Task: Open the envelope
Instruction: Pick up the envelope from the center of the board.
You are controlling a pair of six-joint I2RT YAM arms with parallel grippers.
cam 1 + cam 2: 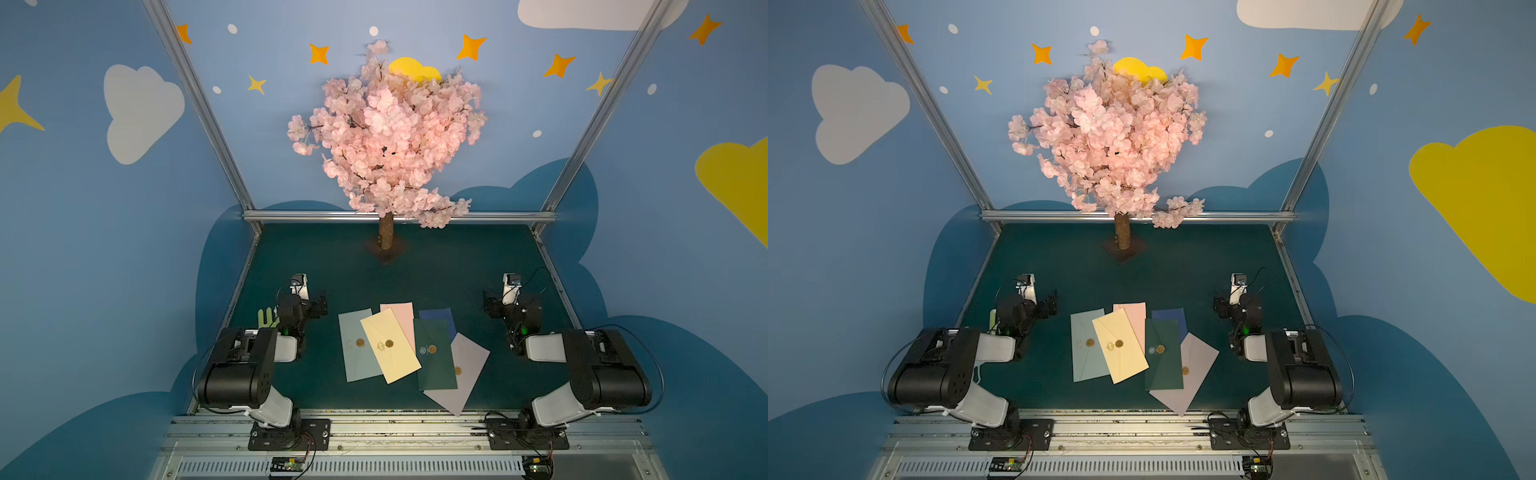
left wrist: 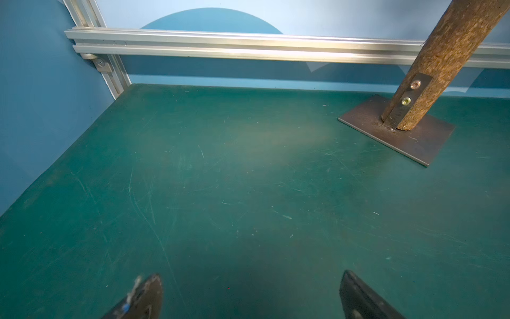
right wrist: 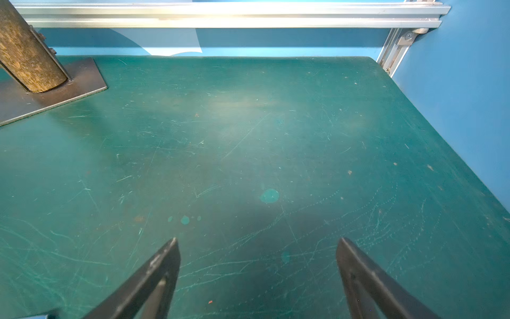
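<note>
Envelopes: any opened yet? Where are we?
Done: nothing. The yellow envelope, topmost in the pile, has its flap shut under the gold seal; the other visible seals look intact too. In hand: nothing; left gripper and right gripper are open and empty over bare green mat. To do: the whole job, grasp an envelope and lift its flap.

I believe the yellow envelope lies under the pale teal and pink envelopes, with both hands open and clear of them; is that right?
Not quite: in both top views the yellow envelope lies on top of the pale teal envelope and the pink envelope. The left hand and right hand are indeed open and clear of them.
</note>
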